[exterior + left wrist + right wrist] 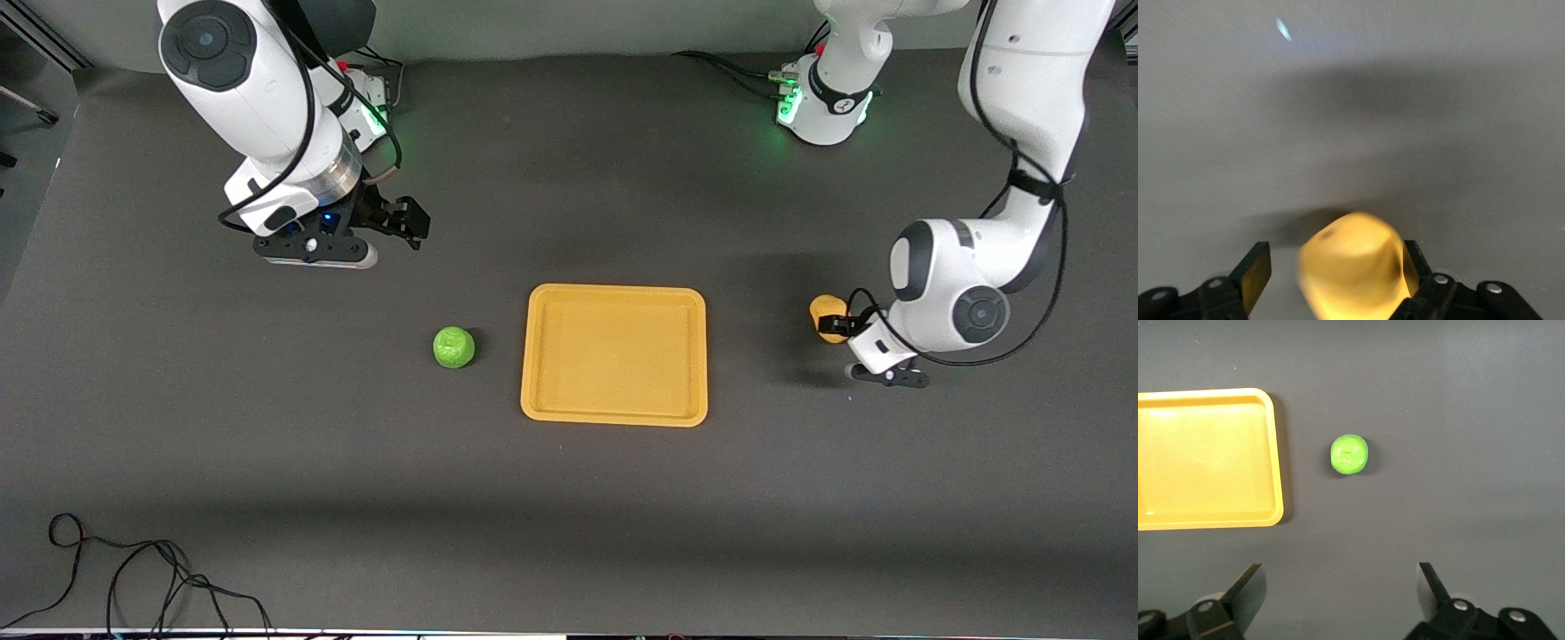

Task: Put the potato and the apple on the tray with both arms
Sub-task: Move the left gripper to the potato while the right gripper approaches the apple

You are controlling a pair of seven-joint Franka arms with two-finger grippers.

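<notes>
The yellow-orange potato (827, 313) lies on the dark table beside the orange tray (613, 290), toward the left arm's end. My left gripper (837, 327) is down around it. In the left wrist view the potato (1351, 267) fills most of the gap of the left gripper (1337, 263); one finger (1415, 260) touches it and the other finger (1257, 268) stands off, so the gripper is open. The green apple (453, 347) sits on the table beside the tray, toward the right arm's end. My right gripper (404, 218) hangs open and empty above the table. Its wrist view shows the right gripper (1341, 587), the apple (1350, 455) and the tray (1278, 467).
Nothing lies in the tray. A loose black cable (133, 578) runs along the table edge nearest the front camera, at the right arm's end. The two arm bases (822, 102) with green lights stand along the edge farthest from that camera.
</notes>
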